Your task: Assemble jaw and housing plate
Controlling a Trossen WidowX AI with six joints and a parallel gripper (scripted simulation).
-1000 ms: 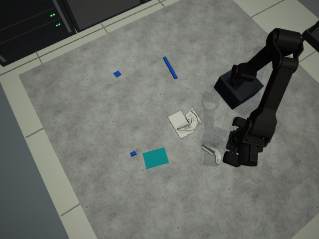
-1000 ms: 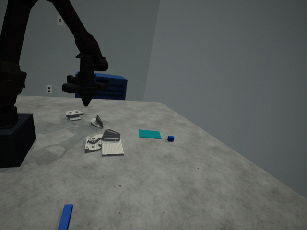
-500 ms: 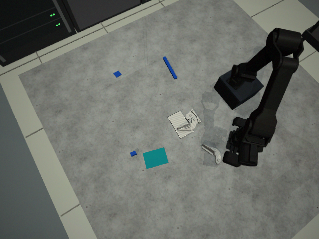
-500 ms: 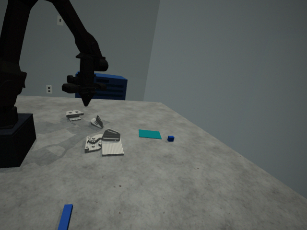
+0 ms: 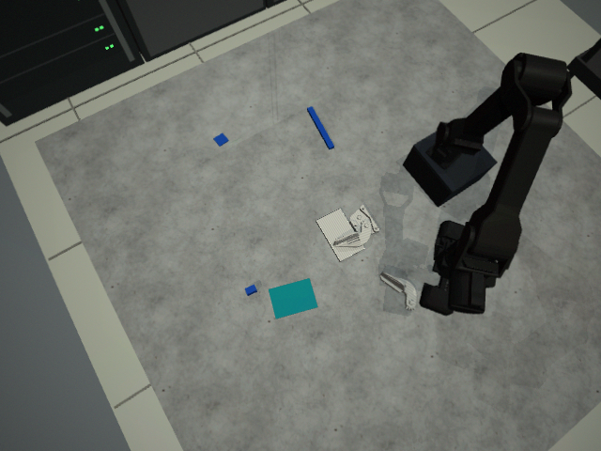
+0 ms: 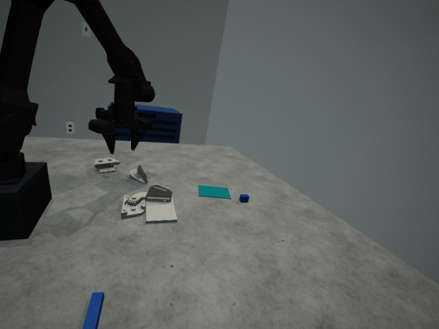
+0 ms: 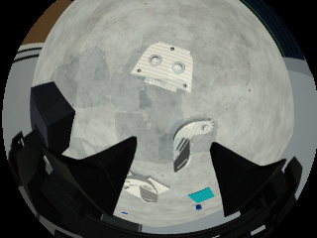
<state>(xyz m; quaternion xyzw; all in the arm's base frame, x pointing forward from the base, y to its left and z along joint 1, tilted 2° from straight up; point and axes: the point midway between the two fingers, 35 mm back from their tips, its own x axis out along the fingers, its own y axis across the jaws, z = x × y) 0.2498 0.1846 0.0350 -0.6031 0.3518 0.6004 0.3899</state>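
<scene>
My gripper (image 6: pixel 122 151) (image 7: pixel 176 145) is open and empty, above the table. In the top view its fingers are hidden under the arm. The loose white jaw (image 5: pixel 410 294) (image 6: pixel 135 175) (image 7: pixel 191 131) lies on the table below and beyond the fingertips. The white housing plate (image 6: pixel 106 161) (image 7: pixel 167 73) lies apart, with two round holes showing; the arm hides it in the top view. The white base (image 6: pixel 124 214) carries the fitted jaw (image 5: pixel 362 237) (image 6: pixel 159 194), which reaches over a ribbed rectangular panel (image 5: pixel 331 223) (image 6: pixel 160 212). A small upright pin shows on the base.
A teal rectangle (image 5: pixel 293 298) (image 6: pixel 214 192) (image 7: pixel 201 194) lies on the table with a small blue cube (image 5: pixel 251 289) (image 6: pixel 244 198) (image 7: pixel 198 207) beside it. A blue bar (image 5: pixel 320 127) (image 6: pixel 93 310) and a flat blue square (image 5: pixel 221 139) lie farther off. The dark arm base block (image 5: pixel 429 177) stands near the parts.
</scene>
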